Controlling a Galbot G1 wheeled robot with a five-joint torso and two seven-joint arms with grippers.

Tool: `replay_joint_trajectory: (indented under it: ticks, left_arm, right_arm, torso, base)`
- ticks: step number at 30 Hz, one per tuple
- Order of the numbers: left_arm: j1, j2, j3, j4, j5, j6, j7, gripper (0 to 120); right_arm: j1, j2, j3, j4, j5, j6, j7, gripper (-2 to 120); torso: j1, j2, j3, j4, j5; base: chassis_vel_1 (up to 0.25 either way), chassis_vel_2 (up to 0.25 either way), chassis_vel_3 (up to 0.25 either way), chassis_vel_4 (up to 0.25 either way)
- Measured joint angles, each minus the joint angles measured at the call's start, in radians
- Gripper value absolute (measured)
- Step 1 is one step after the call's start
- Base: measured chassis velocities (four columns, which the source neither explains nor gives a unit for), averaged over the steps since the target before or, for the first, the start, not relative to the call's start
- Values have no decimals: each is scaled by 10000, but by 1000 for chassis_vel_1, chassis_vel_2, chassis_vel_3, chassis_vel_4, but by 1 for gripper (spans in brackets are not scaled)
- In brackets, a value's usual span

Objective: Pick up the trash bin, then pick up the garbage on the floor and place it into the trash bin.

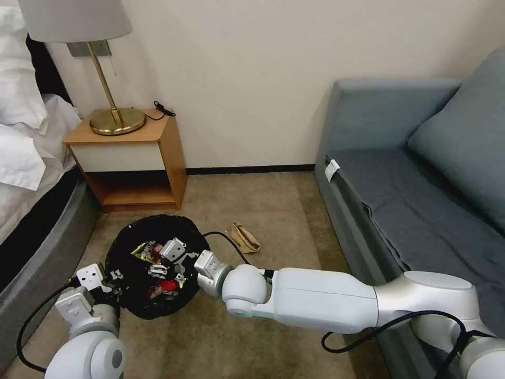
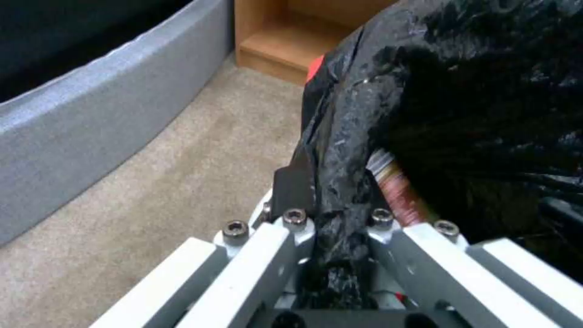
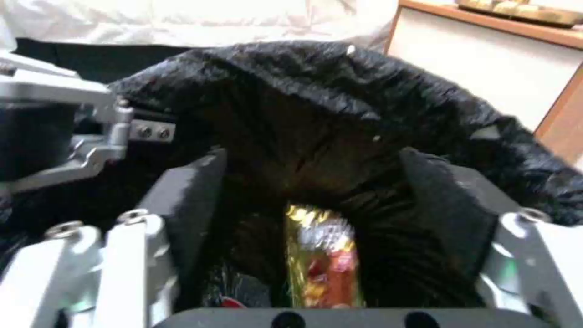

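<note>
Head view: trash bin (image 1: 152, 263) held above carpet beside bed, left pincer (image 1: 108, 279) clamped on rim; right pincer (image 1: 176, 258) over opening; tan paper (image 1: 244, 237) on floor nearby.
Left wrist view: closed on liner (image 2: 358, 136); best kept firm, bin level.
Right wrist view: spread wide, empty, above snack wrapper (image 3: 319, 259) inside; best lifted straight out.

No lettering is legible, seemingly, on anything.

Bedroom: bed (image 1: 31, 173), nightstand (image 1: 131, 158), lamp (image 1: 100, 63)

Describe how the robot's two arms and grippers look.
Both arms are glossy white with rounded joints and loose black cables. The right arm shows a thin green ring at its wrist. The left gripper and right gripper have silver screwed linkages and dark finger pads.
</note>
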Motion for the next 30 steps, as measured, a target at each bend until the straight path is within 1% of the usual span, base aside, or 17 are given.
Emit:
replay_joint_trajectory:
  ticks: [2, 3, 4, 5, 6, 10, 11, 14, 15, 16, 18, 19, 22, 23, 26, 27, 30]
  left_arm:
    - [47, -15, -2, -39, 8, -4, 1, 3]
    - [47, -15, -2, -39, 8, -4, 1, 3]
    - [54, -17, -3, -49, 9, -5, 2, 3]
    - [71, -24, -5, -87, 14, -6, 3, 3]
    - [71, -24, -5, -87, 14, -6, 3, 3]
    - [105, -47, -15, -128, 25, -8, 3, 3]
    - [105, -47, -15, -128, 25, -8, 3, 3]
    - [131, -47, -35, -129, 29, -19, 8, 3]
    - [131, -47, -35, -129, 29, -19, 8, 3]
    - [137, -48, -48, -128, 30, -29, 11, 3]
    - [150, -48, -78, -136, 30, -43, 13, 3]
    - [150, -48, -78, -136, 30, -43, 13, 3]
    - [192, -32, -163, -147, 12, -73, 32, 3]
    - [192, -32, -163, -147, 12, -73, 32, 3]
    - [238, 5, -200, -173, -33, -86, 47, 3]
    - [238, 5, -200, -173, -33, -86, 47, 3]
    - [238, 14, -223, -192, -58, -90, 53, 3]
  right_arm:
    - [-14, 12, 248, 35, -82, 23, 86, 88]
    - [-14, 12, 248, 35, -82, 23, 86, 88]
    - [-14, 3, 339, 72, -88, 23, 105, 92]
    - [-1, -59, 625, 195, -87, 23, 125, 98]
    - [-1, -59, 625, 195, -87, 23, 125, 98]
    - [46, -563, 1558, 755, -4, -3, 153, 100]
    - [46, -563, 1558, 755, -4, -3, 153, 100]
    - [-133, -1260, 2426, 1291, 128, -87, 331, 100]
    - [-133, -1260, 2426, 1291, 128, -87, 331, 100]
    - [-279, -1690, 2866, 1543, 168, -160, 385, 100]
    - [-599, -2276, 3545, 1894, 213, -258, 449, 100]
    - [-599, -2276, 3545, 1894, 213, -258, 449, 100]
    - [-1660, -3105, 5123, 2579, 122, -425, 752, 100]
    - [-1660, -3105, 5123, 2579, 122, -425, 752, 100]
    - [-2752, -3732, 6237, 3412, -179, -493, 1302, 100]
    - [-2752, -3732, 6237, 3412, -179, -493, 1302, 100]
    - [-4116, -4023, 7809, 4263, -719, -711, 1924, 100]
  torso:
    - [0, 0, 0, 1, 0]
    - [0, 0, 0, 1, 0]
    - [0, 0, 0, 1, 0]
    - [0, 0, 0, 1, 1]
    - [0, 0, 0, 1, 1]
    - [0, 0, 0, 1, 1]
    - [0, 0, 0, 1, 1]
    - [0, 0, 0, 1, 2]
    - [0, 0, 0, 1, 2]
    - [0, 0, 0, 2, 2]
    - [0, 0, 0, -1, 2]
    - [0, 0, 0, -1, 2]
    - [0, 0, 0, -3, 4]
    - [0, 0, 0, -3, 4]
    - [0, 0, 0, 0, 3]
    - [0, 0, 0, 0, 3]
    - [-1, 1, -1, -2, 2]
  base:
    - [0, 0, 0, 0]
    - [0, 0, 0, 0]
    - [0, 0, 0, 0]
    - [0, 0, 0, 0]
    - [0, 0, 0, 0]
    - [0, 0, 0, 0]
    - [0, 0, 0, 0]
    - [0, 0, 0, 0]
    - [0, 0, 0, 0]
    - [0, 0, 0, 0]
    - [0, 0, 0, 0]
    - [0, 0, 0, 0]
    - [0, 0, 0, 0]
    - [0, 0, 0, 0]
    - [0, 0, 0, 0]
    - [0, 0, 0, 0]
    - [0, 0, 0, 0]
